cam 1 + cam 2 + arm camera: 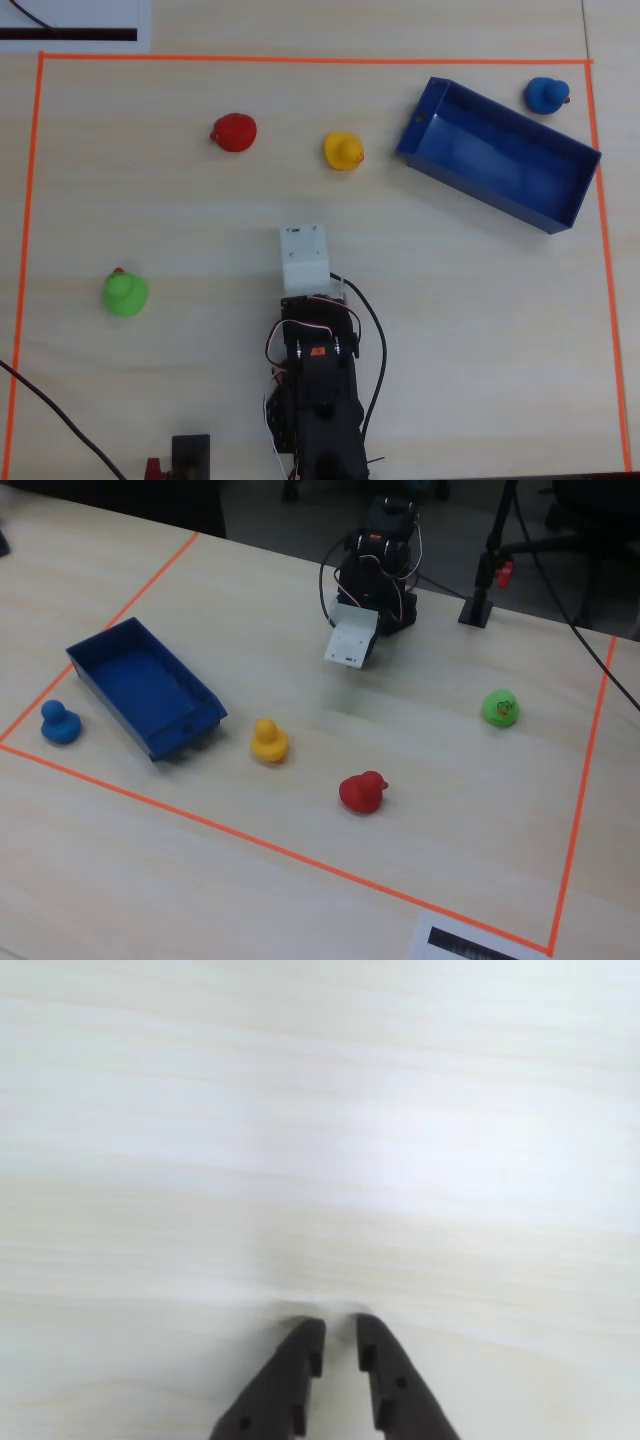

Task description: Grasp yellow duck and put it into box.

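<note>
The yellow duck [343, 151] stands on the table left of the blue box [560, 205] in the overhead view; in the fixed view the duck [269, 740] is right of the box [100, 670]. The box is empty. My gripper [340, 1326] shows in the wrist view as two black fingers almost together, with nothing between them, over bare table. In the overhead view the arm's white wrist housing [304, 258] covers the gripper; it sits well below the duck, apart from it.
A red duck [235, 132], a green duck [125, 293] and a small blue duck [546, 94] stand on the table. Orange tape [300, 59] frames the work area. The arm base [385, 575] and cables sit at the table's edge.
</note>
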`<state>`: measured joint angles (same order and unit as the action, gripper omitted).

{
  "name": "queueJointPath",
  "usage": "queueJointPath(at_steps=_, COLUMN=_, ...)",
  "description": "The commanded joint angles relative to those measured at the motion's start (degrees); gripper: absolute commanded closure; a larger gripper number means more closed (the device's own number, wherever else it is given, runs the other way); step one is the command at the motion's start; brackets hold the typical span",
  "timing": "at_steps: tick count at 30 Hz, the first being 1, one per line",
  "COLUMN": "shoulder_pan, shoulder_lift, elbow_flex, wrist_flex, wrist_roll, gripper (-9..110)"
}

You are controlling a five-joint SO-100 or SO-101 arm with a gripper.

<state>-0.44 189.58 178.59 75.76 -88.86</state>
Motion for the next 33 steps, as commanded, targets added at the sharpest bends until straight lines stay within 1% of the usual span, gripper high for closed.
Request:
queueJointPath(at_steps=1, shoulder_pan=0.4, shoulder_lift=0.2, elbow_flex=-0.4, wrist_flex=1.0, wrist_roll=0.3, gripper=100)
queueJointPath(at_steps=6, shoulder_pan=0.9, shoulder_lift=0.2, elbow_flex=-0.4, wrist_flex=1.0, wrist_roll=0.1, gripper=99)
queueJointPath(at_steps=12, shoulder_pan=0.7, shoulder_lift=0.2, elbow_flex=-0.4, wrist_flex=1.0, wrist_roll=-0.2, gripper=101)
queueJointPath(at_steps=15, shoulder_pan=0.4, shoulder_lift=0.2, elbow_flex=-0.4, wrist_flex=-3.3, wrist_roll=-0.2, gripper=101)
queueJointPath(at_steps=16, shoulder_pan=0.4, shoulder_lift=0.0, elbow_flex=-0.4, wrist_flex=-6.3, wrist_roll=-0.2, gripper=101)
queueJointPath(at_steps=18, shoulder_pan=1.3, shoulder_lift=-3.1, elbow_flex=-0.6, wrist_flex=-16.1, wrist_roll=-0.2, gripper=101)
queueJointPath(at_steps=23, shoulder_pan=5.3, shoulder_lift=-21.5, elbow_flex=-5.2, wrist_flex=-48.4, wrist_roll=1.2, gripper=101)
queueJointPath(at_steps=26, shoulder_pan=6.1, shoulder_lift=-31.6, elbow_flex=-9.1, wrist_flex=-64.0, wrist_roll=5.0, gripper=99)
queueJointPath(at_steps=30, shoulder_pan=7.0, shoulder_lift=-41.7, elbow_flex=-12.7, wrist_flex=-78.8, wrist_roll=8.3, gripper=92)
queueJointPath(at_steps=33, shoulder_pan=8.2, shoulder_lift=-47.7, elbow_flex=-13.6, wrist_flex=-86.1, wrist_roll=8.3, gripper=85)
